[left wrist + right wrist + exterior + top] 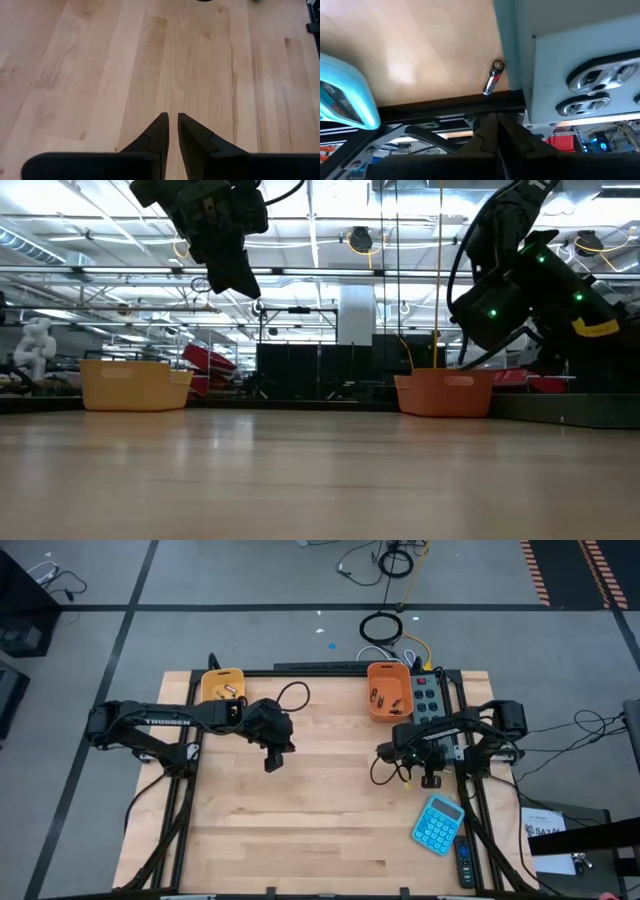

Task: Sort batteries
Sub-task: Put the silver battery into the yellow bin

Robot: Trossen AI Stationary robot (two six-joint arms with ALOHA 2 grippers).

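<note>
A single silvery battery (492,80) lies on its side on the wood, close to the dark rail at the table's right edge, beside the grey power strip (585,75). More small batteries lie in the yellow bin (222,687) and in the orange bin (386,692). My right gripper (495,125) is shut and empty; it hangs over the right edge (431,780), short of that battery. My left gripper (173,125) is slightly open and empty and hovers high over bare wood left of centre (272,760), (235,275).
A blue calculator (438,823) lies near the table's right near corner, with a dark remote (465,865) beside it. The power strip (428,700) runs along the right rail next to the orange bin. Bare wood fills the table's middle and near side (300,820).
</note>
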